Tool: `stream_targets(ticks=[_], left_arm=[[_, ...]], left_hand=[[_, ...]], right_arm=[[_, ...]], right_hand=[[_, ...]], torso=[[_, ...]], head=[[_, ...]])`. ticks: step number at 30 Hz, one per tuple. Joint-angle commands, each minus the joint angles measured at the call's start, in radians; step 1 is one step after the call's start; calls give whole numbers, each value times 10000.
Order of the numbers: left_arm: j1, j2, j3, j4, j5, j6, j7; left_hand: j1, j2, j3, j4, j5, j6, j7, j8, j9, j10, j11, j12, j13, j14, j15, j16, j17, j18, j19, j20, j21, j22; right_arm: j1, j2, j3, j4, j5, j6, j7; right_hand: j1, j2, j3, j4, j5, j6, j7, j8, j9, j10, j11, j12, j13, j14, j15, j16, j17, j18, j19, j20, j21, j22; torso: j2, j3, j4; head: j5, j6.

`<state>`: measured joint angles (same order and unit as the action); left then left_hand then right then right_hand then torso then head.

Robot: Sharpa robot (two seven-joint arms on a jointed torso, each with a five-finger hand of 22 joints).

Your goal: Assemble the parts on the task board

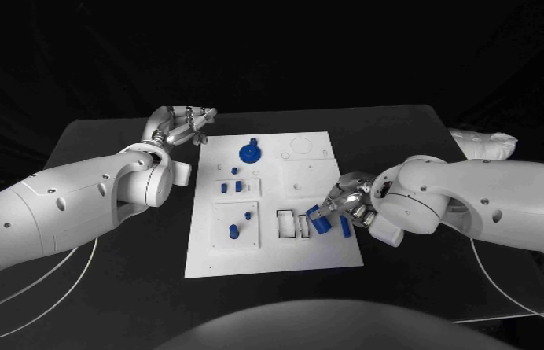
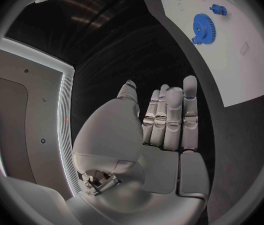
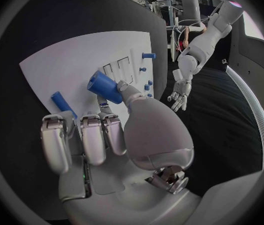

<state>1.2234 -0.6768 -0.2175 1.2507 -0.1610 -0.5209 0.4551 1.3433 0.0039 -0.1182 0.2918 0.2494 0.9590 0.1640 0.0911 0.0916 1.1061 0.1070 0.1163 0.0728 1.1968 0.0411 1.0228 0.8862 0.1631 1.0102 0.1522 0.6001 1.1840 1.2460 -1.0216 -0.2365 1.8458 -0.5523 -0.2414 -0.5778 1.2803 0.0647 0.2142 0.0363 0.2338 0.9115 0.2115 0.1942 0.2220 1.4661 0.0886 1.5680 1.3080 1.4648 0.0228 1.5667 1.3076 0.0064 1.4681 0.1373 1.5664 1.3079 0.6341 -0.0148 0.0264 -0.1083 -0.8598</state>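
Board (image 1: 276, 263), near edge bare white. No writing or labels readable anywhere on it.

Right hand (image 1: 340, 208) at the board's right edge, toward the near right corner. Fingers curled; a blue cylinder (image 3: 105, 86) pinched between thumb and a finger, tilted. A second blue piece, a bar (image 3: 62, 103), sits by the curled fingers; whether it is held or only lying under them I cannot tell. Head view shows blue pieces at the hand, over the board beside two small rectangular slots (image 1: 286, 226).

Left half of board: a square inset (image 1: 236, 224) with short blue pegs (image 1: 233, 230) standing in it; beyond it a smaller inset with more small blue pieces (image 1: 231, 185). Toward the far edge, a blue gear (image 1: 249, 155) with a small blue knob (image 2: 217, 9) just beside it. Far right corner carries a faint circle outline (image 1: 304, 145).

Left hand (image 1: 181, 126) off the board, over the black table (image 1: 125, 134) by the board's far left corner. Fingers straight and close together, nothing in them, touching nothing. Gear well apart from it.

Thin pale cables (image 1: 45, 275) trail across the table at the left and right near edges. Right forearm covers the table beside the board's right edge.
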Motion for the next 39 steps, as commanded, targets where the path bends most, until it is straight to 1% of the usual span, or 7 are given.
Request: stream_targets(ticks=[1, 5, 10, 12, 20, 26, 39], left_arm=[[2, 27, 7, 23, -8, 159, 26], [2, 42, 7, 14, -8, 169, 18], [2, 58, 7, 3, -8, 183, 12], [2, 67, 7, -7, -8, 189, 9], [2, 91, 7, -40, -8, 197, 6], [2, 81, 7, -35, -8, 196, 0], [3, 94, 7, -34, -8, 205, -8]], left_hand=[[8, 60, -38, 0, 41, -89, -6, 35, 10, -53, -1, 41, -2, 59, 6, -33, -9, 79, 60, 2, -62, -13], [8, 60, -38, 0, 41, -89, -6, 35, 10, -53, -1, 41, -2, 59, 6, -33, -9, 79, 60, 2, -62, -13], [8, 60, -38, 0, 41, -89, -6, 35, 10, -53, -1, 41, -2, 59, 6, -33, -9, 79, 60, 2, -62, -13], [8, 60, -38, 0, 41, -89, -6, 35, 10, -53, -1, 41, -2, 59, 6, -33, -9, 79, 60, 2, -62, -13], [12, 66, -44, 0, 41, -91, -6, 37, 11, -56, 0, 45, -2, 52, 7, -42, -17, 80, 58, 2, -75, -17], [12, 66, -44, 0, 41, -91, -6, 37, 11, -56, 0, 45, -2, 52, 7, -42, -17, 80, 58, 2, -75, -17], [12, 66, -44, 0, 41, -91, -6, 37, 11, -56, 0, 45, -2, 52, 7, -42, -17, 80, 58, 2, -75, -17]], right_arm=[[129, 46, 2, -2, 1218, 23, 361], [247, 142, 2, -42, 1686, 105, 494], [300, 291, 2, -96, 2185, 181, 560], [311, 366, 2, -120, 2393, 189, 560], [324, 733, 3, -272, 2751, 218, 199], [293, 965, 3, -383, 2767, 38, -173], [259, 1166, 2, -420, 2461, -388, -609]], right_hand=[[-250, -89, -60, 158, -138, 912, -692, -96, -24, 1047, -78, 28, 2628, 1060, -65, 41, 2632, -64, 1027, -85, 44, 2629], [-392, -89, -91, 277, -305, 983, -691, -185, -66, 1047, -80, 28, 2628, 1060, -72, 41, 2632, -64, 1027, -97, 44, 2629], [-464, -98, -117, 336, -422, 1044, -693, -228, -87, 1047, -81, 28, 2628, 1060, -75, 41, 2632, -64, 1027, -102, 44, 2629], [-477, -95, -120, 349, -447, 1064, -693, -236, -90, 1047, -81, 28, 2628, 1060, -75, 41, 2632, -64, 1027, -103, 44, 2629], [-526, -96, -141, 395, -548, 1127, -699, -276, -108, 1047, -86, 28, 2628, 1060, -79, 41, 2632, -64, 1027, -107, 44, 2629], [-555, -91, -152, 423, -616, 1153, -700, -305, -120, 1047, -88, 28, 2628, 1060, -83, 41, 2632, -64, 1027, -110, 44, 2629], [-736, -109, -252, 574, -870, 1197, -683, -439, -172, 1047, -78, 28, 2628, 1060, -92, 41, 2632, -64, 1027, -118, 44, 2629]], torso=[[14, -4, 7], [8, -5, 10], [9, -1, 4], [-1, -6, 1], [-1, -6, 13], [9, 0, 3], [3, -5, 4]], head=[[-15, -13], [-17, -36], [-7, -44], [-1, -62], [-18, -73], [-2, -50], [-22, -97]])
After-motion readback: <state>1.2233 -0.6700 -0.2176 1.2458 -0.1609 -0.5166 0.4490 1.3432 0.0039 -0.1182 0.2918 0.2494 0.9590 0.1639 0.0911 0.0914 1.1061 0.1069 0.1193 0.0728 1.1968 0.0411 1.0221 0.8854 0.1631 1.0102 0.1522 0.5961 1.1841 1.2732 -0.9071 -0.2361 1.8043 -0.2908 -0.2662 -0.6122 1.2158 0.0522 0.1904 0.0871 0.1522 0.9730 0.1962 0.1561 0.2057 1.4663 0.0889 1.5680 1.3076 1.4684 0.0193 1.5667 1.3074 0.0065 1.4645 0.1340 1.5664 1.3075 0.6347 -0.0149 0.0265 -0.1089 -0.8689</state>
